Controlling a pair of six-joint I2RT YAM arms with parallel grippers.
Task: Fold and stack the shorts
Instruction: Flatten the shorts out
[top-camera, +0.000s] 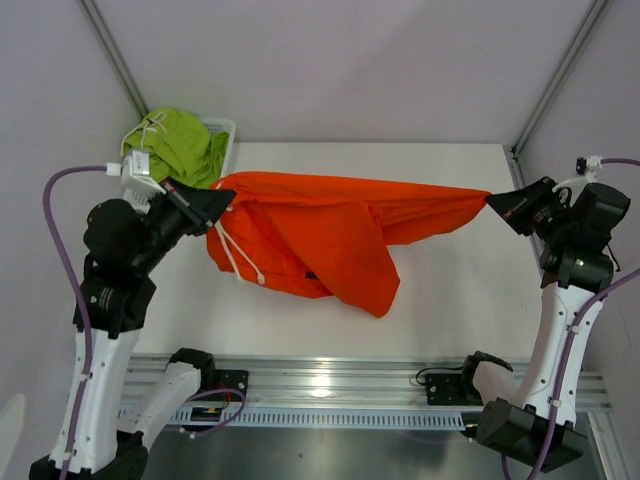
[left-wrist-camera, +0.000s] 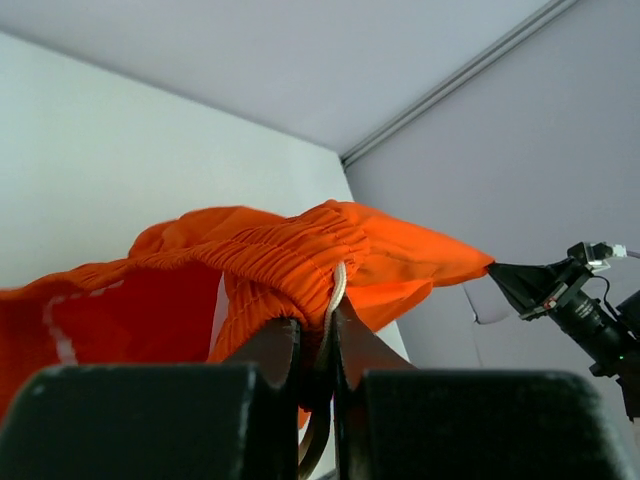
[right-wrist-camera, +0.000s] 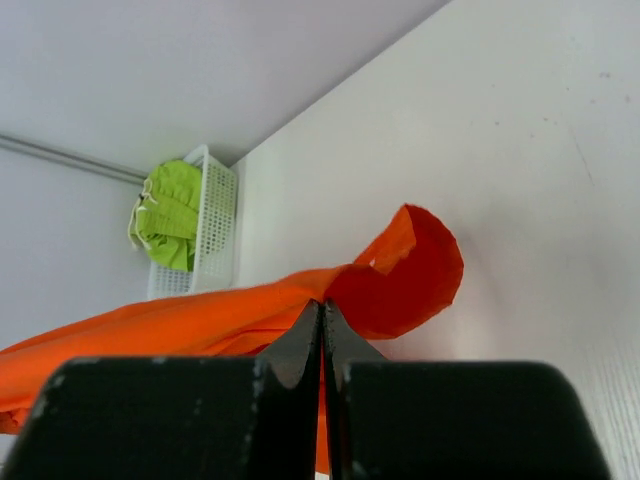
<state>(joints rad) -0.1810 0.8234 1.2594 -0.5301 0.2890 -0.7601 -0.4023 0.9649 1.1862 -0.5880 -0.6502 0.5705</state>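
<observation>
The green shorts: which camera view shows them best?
The top external view: the green shorts lie heaped in the white basket, large and clear. The right wrist view shows them small and far; the left wrist view does not show them.

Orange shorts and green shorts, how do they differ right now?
Colour: the orange shorts are orange, the green shorts lime. Place: the orange pair spreads over the table, the green pair sits in the white basket. State: the orange pair is stretched between the left tool and right tool, both shut on it; the green pair is bunched up and untouched. Both have white drawstrings.
</observation>
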